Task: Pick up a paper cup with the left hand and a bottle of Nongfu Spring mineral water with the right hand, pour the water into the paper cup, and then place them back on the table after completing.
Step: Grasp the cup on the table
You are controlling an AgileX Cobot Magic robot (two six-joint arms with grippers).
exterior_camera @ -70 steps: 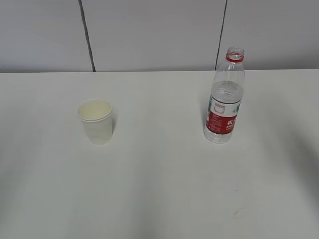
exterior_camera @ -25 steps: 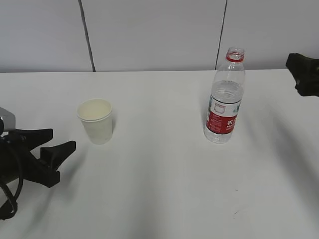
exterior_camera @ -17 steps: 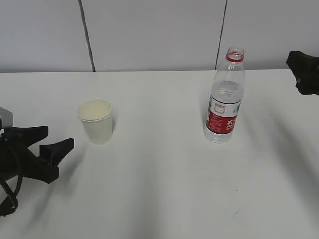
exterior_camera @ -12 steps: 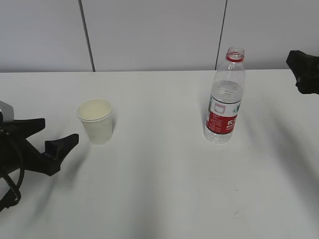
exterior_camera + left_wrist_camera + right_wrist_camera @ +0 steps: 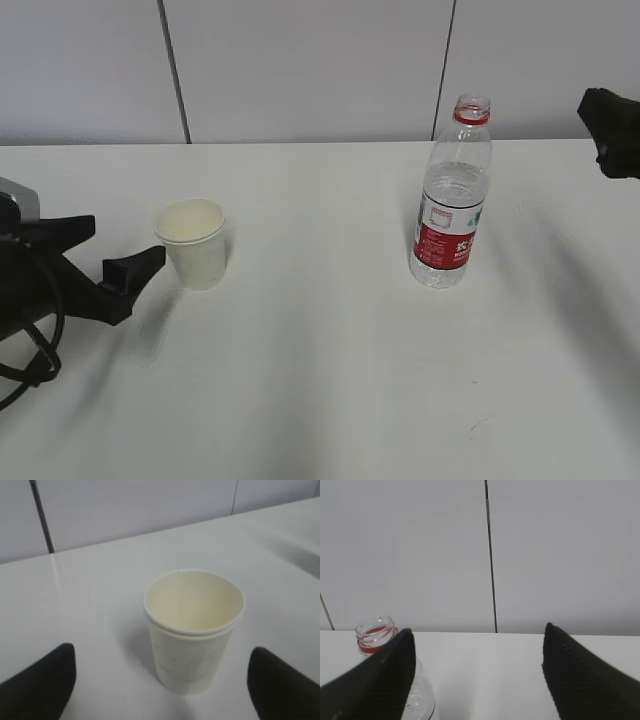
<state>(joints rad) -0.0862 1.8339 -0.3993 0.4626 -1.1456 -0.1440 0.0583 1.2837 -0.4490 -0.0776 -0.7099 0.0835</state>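
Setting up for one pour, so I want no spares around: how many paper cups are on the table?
1. The cup stands left of the bottle, just ahead of the left gripper.

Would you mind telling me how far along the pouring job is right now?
Nothing is done yet. The white paper cup and clear plastic water bottle stand untouched on the white table. The left gripper is open, approaching the cup; the right gripper is open, to the right of the bottle. Grasping, pouring and replacing remain.
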